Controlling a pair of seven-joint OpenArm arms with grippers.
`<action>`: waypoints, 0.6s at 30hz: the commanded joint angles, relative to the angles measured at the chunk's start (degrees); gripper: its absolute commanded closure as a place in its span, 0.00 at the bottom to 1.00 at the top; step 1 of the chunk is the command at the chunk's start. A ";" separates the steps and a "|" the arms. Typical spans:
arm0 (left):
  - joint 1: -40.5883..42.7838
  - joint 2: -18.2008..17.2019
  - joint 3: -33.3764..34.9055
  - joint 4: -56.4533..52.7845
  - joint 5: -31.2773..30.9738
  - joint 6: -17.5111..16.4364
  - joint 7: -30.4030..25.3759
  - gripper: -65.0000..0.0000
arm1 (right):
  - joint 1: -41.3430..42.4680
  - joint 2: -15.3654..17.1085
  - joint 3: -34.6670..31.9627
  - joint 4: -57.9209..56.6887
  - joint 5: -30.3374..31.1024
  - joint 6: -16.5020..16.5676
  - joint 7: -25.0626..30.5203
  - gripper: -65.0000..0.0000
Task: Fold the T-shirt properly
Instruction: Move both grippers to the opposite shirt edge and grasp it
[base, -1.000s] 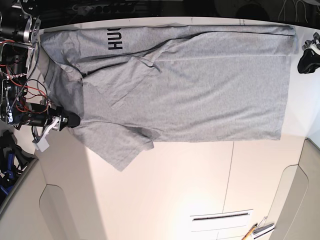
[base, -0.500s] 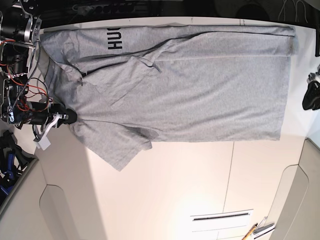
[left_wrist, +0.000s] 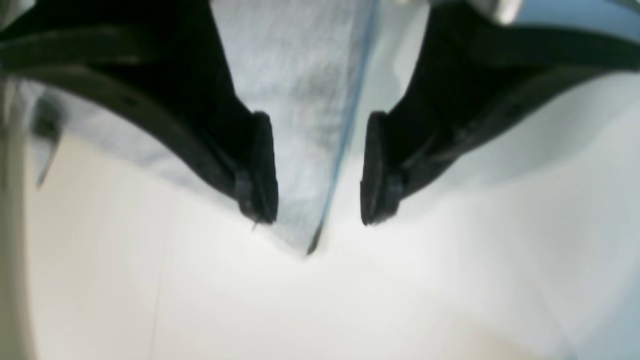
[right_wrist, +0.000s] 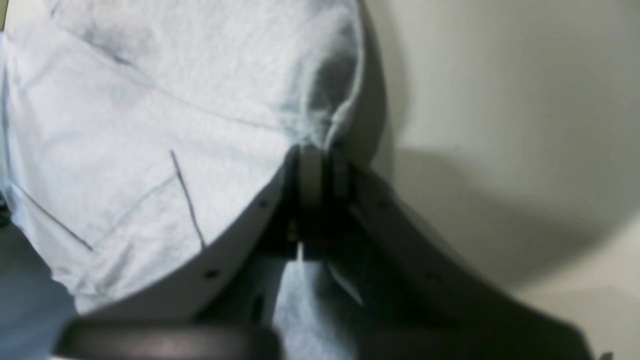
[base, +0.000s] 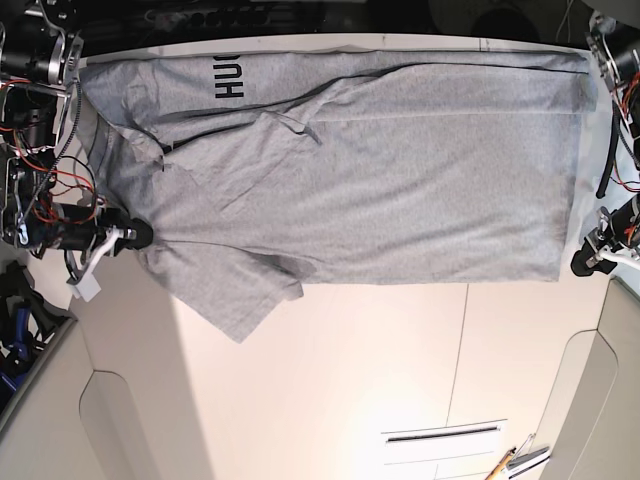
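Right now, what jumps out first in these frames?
The grey T-shirt spread across the white table, black lettering near the far edge. The right claw is shut on the shirt's edge at the sleeve end. The left claw hangs open over the hem corner at the opposite end, not yet gripping.

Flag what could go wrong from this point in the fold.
1. The left gripper is open over the T-shirt hem corner; no cloth lies between the pads yet, so closing may miss the cloth.
2. The right gripper is shut on a thin edge near the sleeve; that pinch may slip when lifted.
3. One upper layer is already folded over; uneven pulling could skew it.
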 joint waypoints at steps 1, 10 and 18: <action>-3.19 -1.73 0.09 -2.60 -1.53 -0.44 -1.44 0.53 | 0.44 0.81 0.09 0.24 -2.89 -0.66 -1.40 1.00; -7.39 -0.24 0.11 -12.98 -0.07 -0.90 -1.20 0.53 | 0.44 0.79 0.09 0.24 -2.56 -0.66 -1.40 1.00; -7.39 3.54 0.11 -12.96 3.21 -1.11 -1.55 0.53 | 0.42 0.81 0.09 0.24 -2.49 -0.66 -1.42 1.00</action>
